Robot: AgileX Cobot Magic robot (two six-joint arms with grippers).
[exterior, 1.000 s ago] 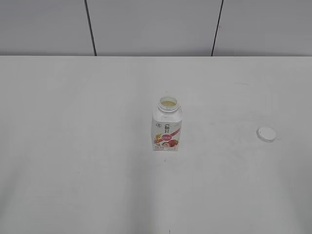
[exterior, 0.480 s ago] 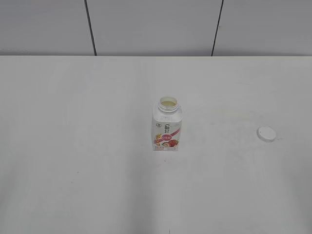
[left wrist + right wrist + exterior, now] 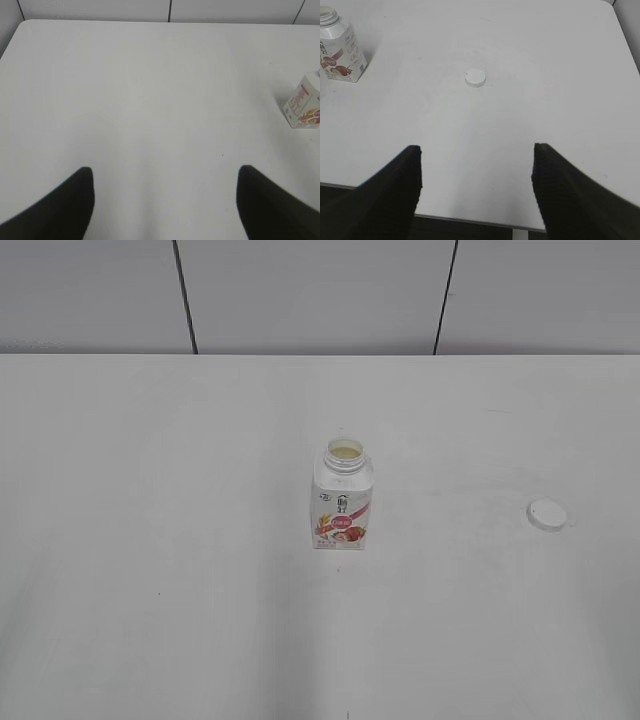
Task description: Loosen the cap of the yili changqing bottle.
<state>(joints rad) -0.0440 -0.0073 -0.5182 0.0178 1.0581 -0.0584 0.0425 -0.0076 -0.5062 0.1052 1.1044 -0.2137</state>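
The yili changqing bottle (image 3: 342,497) is standing upright near the middle of the desk (image 3: 150,540), its neck uncovered and pale liquid showing inside. The cap (image 3: 547,514) is lying flat on the desk well apart from the bottle, toward the right edge, touching nothing. The left hand (image 3: 165,200) is hovering over bare desk toward the left side, jaws spread wide, gripping nothing. The right hand (image 3: 476,187) is hanging over the near edge, jaws likewise wide and gripping nothing, with the cap lying beyond its fingertips.
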